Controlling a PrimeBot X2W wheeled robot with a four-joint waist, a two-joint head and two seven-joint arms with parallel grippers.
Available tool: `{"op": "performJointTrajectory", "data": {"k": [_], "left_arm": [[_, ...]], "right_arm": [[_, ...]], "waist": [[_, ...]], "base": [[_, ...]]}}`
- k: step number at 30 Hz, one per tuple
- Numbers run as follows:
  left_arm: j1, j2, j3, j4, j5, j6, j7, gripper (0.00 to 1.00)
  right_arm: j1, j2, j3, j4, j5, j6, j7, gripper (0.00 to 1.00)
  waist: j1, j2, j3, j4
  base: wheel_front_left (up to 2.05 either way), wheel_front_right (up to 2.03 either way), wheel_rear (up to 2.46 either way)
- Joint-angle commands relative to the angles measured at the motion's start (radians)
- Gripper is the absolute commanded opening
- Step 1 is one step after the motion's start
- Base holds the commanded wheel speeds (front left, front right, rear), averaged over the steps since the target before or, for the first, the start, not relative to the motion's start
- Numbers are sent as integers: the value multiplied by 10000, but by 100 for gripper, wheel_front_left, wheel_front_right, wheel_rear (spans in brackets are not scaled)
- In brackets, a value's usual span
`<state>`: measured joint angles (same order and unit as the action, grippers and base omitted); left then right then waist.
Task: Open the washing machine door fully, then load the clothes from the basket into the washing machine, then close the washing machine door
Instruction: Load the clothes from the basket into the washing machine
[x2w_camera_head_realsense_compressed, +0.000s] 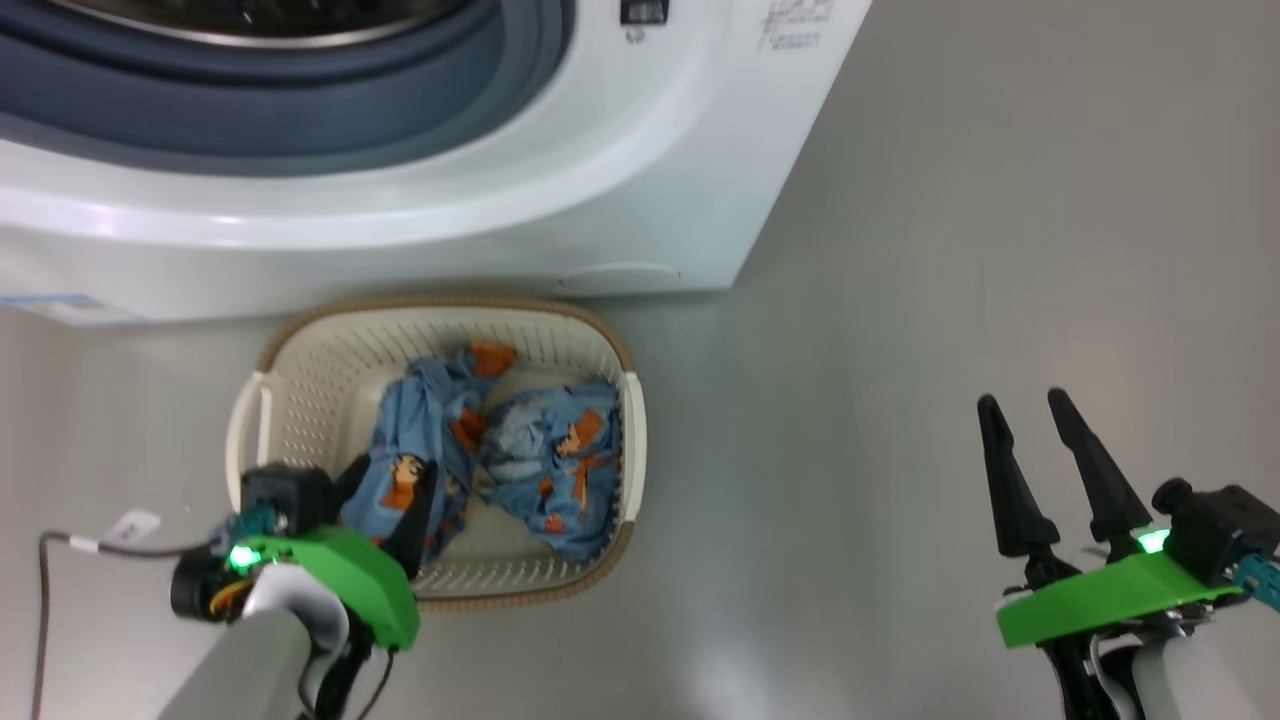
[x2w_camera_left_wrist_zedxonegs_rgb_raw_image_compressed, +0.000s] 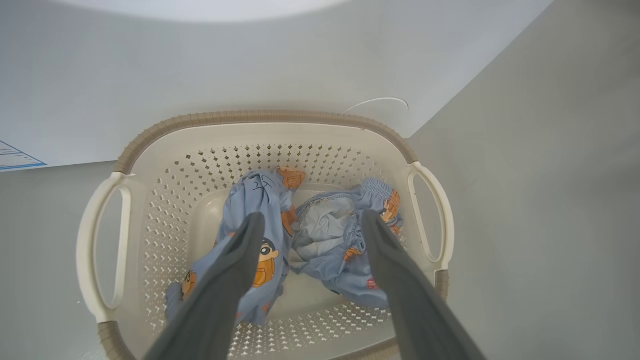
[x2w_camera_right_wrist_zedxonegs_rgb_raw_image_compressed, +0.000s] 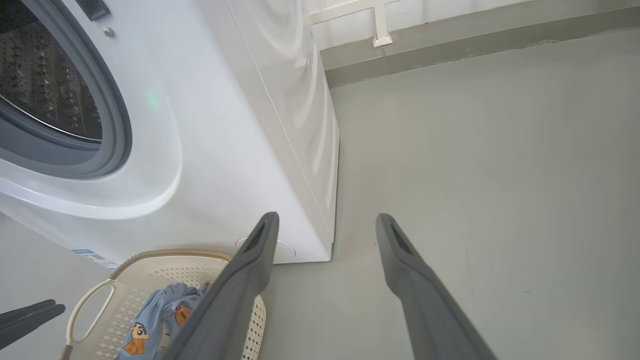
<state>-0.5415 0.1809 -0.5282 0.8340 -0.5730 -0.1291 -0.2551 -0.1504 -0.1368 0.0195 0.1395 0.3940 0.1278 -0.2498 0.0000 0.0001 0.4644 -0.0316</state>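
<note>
Left claw (x2w_camera_left_wrist_zedxonegs_rgb_raw_image_compressed: 314, 217) spread, poised over two light-blue cartoon-print clothes (x2w_camera_left_wrist_zedxonegs_rgb_raw_image_compressed: 330, 240) in cream perforated plastic basket (x2w_camera_left_wrist_zedxonegs_rgb_raw_image_compressed: 260, 117) before white front-loading washing machine (x2w_camera_head_realsense_compressed: 500, 210): likely lining up a pick. Right claw (x2w_camera_head_realsense_compressed: 1023, 400) spread, parked aside.

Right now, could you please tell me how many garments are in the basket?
2. One garment lies in the basket's left half, the other beside it on the right, both below the left gripper, its jaws open. Something smaller could be hidden underneath.
</note>
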Motion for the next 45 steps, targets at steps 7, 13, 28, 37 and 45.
{"op": "performJointTrajectory", "data": {"k": [7,13,28,37,45], "left_arm": [[-1473,416,-733,1305,-675,-15,-67,100],[-2338,556,-1376,2188,-1220,-15,-67,100],[-3933,837,-2622,3411,-2474,-15,17,100],[-4253,1033,-3251,3513,-3011,-15,468,100],[-4300,1248,-3916,3348,-3537,-15,737,21]], "right_arm": [[-589,144,278,-412,-288,29,-120,100],[-926,215,380,-525,-352,29,-120,100],[-1359,339,499,-830,-526,29,-120,100],[-1435,407,591,-895,-530,29,-120,100],[-1377,405,666,-927,-548,29,-120,100]], "waist": [[0,-1,1782,-198],[0,-1,2388,-273],[0,-1,3528,-451],[0,-1,3770,-636],[0,-1,3755,-745]], "base": [[0,0,0],[0,0,0],[0,0,0],[0,0,0],[0,0,0]]}}
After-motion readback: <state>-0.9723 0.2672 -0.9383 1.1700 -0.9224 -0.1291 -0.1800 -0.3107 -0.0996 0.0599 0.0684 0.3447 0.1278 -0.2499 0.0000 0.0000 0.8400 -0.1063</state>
